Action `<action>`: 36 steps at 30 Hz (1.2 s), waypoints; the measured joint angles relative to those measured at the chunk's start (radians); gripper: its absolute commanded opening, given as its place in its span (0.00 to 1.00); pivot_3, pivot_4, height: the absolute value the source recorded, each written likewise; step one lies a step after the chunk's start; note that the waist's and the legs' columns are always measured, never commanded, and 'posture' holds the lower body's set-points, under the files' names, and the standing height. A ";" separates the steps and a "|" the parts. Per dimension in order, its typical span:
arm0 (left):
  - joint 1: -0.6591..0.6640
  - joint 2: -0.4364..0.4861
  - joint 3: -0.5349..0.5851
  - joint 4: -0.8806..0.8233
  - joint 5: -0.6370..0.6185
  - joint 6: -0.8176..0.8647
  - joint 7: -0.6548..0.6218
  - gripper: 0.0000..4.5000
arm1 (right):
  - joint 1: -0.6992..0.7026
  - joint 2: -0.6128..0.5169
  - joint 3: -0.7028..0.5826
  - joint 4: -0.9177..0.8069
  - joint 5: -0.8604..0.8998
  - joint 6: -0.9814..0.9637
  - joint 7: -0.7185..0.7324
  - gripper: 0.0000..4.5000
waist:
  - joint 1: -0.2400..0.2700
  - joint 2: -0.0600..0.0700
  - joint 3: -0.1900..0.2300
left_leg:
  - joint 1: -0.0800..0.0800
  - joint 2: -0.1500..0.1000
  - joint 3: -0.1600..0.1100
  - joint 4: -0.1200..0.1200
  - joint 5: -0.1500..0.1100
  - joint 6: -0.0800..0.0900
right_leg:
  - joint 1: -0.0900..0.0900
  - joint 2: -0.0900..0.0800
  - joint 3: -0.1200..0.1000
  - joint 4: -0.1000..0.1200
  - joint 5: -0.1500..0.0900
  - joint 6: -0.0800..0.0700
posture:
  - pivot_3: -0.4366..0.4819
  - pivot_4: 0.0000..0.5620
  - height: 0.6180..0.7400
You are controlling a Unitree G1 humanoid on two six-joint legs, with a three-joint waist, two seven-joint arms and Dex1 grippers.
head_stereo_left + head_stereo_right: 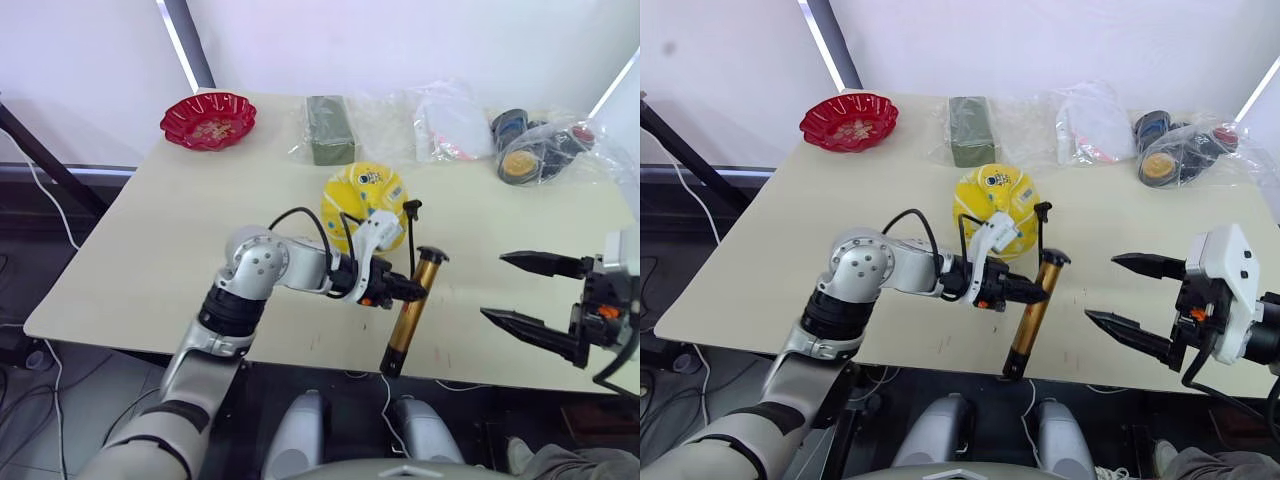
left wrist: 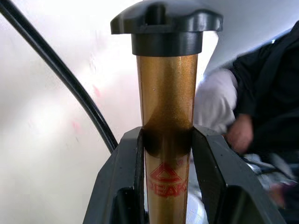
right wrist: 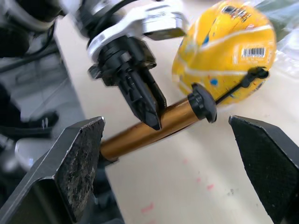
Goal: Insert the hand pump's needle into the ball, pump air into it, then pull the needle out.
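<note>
The hand pump (image 1: 412, 308), gold-bronze with black caps, is held up at a slant near the table's front edge, its lower end over the edge. My left gripper (image 1: 406, 290) is shut on its cylinder (image 2: 166, 102), one finger on each side just below the upper cap. The thin black hose (image 1: 411, 238) rises from behind the pump to a small black fitting (image 3: 254, 73) resting against the yellow ball (image 1: 364, 200). The needle tip itself is too small to make out. My right gripper (image 1: 492, 287) hovers open to the right of the pump, holding nothing.
A red scalloped bowl (image 1: 208, 120) sits at the back left. A green block in plastic (image 1: 330, 128), clear bags (image 1: 455, 125) and rolls of tape (image 1: 528, 152) line the back edge. The table's front edge (image 1: 300, 365) runs close under both grippers.
</note>
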 measured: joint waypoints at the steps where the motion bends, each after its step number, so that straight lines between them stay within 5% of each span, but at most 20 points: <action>1: 0.000 0.021 -0.020 -0.011 0.046 -0.058 -0.050 0.22 | -0.009 0.004 0.010 0.001 0.006 0.000 -0.017 1.00 | 0.000 0.000 0.000 | 0.000 0.000 0.000 0.000 0.000 0.000 | 0.000 0.000 0.000 0.000 0.000 0.000 | 0.48 0.27 1.00; 12: 0.196 0.073 -0.118 0.008 0.505 -0.775 -0.515 0.22 | -0.131 0.109 0.171 0.005 0.064 -0.002 -0.289 1.00 | -0.010 0.000 0.000 | -0.001 0.002 0.001 -0.002 0.000 0.001 | -0.001 0.000 0.000 -0.003 0.000 0.000 | 0.48 0.27 1.00; 25: 0.381 -0.018 -0.053 0.135 0.605 -1.288 -0.773 0.22 | -0.185 0.219 0.357 -0.071 0.034 -0.069 -0.396 1.00 | -0.019 0.001 0.000 | -0.001 0.005 0.001 -0.002 0.000 0.001 | -0.001 0.002 -0.001 -0.002 0.000 0.001 | 0.48 0.27 1.00; 36: 0.381 -0.085 -0.033 0.270 0.665 -1.433 -0.833 0.22 | -0.250 0.318 0.596 -0.070 -0.166 -0.125 -0.415 1.00 | -0.020 0.001 0.000 | 0.000 0.005 0.001 -0.001 0.000 0.001 | -0.001 0.003 -0.001 -0.001 0.001 0.002 | 0.48 0.27 1.00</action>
